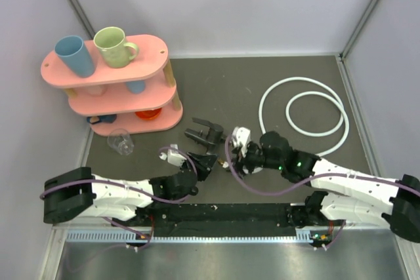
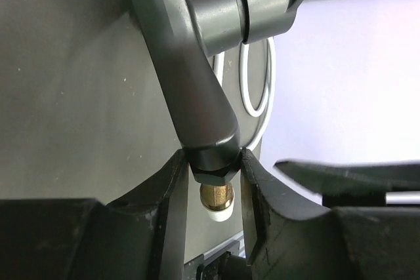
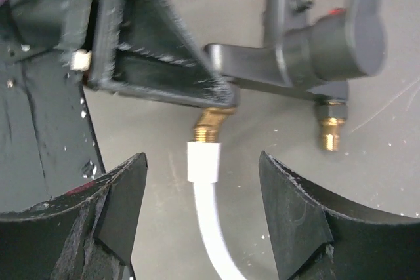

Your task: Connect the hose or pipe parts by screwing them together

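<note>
Here's the left claw (image 2: pixel 213 165) clamped tight on the black tap fitting (image 2: pixel 197 90), one leg squeezed between its fingers and the brass thread (image 3: pixel 209 124) poking out just past them. The right claw (image 3: pixel 202 174) gapes wide open, with the white hose (image 3: pixel 211 227) and its collar (image 3: pixel 203 162) dead centre between the fingers, touching neither. The smart play, I'd say: close squarely on the collar, which already sits on the thread, and gently twist it further — a tilt risks cross-threading.
</note>
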